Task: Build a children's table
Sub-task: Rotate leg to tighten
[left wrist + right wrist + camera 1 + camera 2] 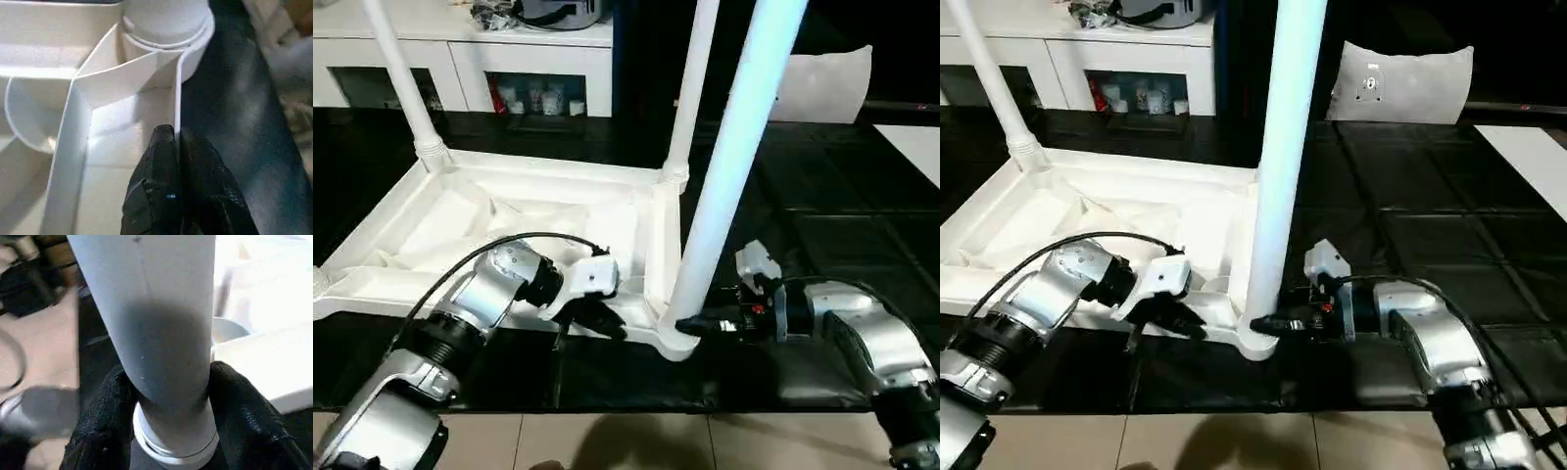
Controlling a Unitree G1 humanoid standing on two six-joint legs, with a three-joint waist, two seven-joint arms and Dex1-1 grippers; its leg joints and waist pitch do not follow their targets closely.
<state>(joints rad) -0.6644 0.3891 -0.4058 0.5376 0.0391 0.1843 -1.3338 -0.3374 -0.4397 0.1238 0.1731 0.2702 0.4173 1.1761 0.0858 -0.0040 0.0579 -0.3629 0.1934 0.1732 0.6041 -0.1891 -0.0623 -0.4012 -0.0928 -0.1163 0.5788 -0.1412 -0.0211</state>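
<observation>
Black-covered table, upturned white table top (431, 230) and a grey cushion (1400, 83) on it

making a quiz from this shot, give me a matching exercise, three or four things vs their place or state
Things:
1. left gripper
2. right gripper
3. near leg
4. pillow

States or places:
A. upright in the table top's near corner socket
B. pinching the top's side wall
C. leaning at the back on the right
D. clasping a leg just above its base

Pairs: 1-B, 2-D, 3-A, 4-C
</observation>
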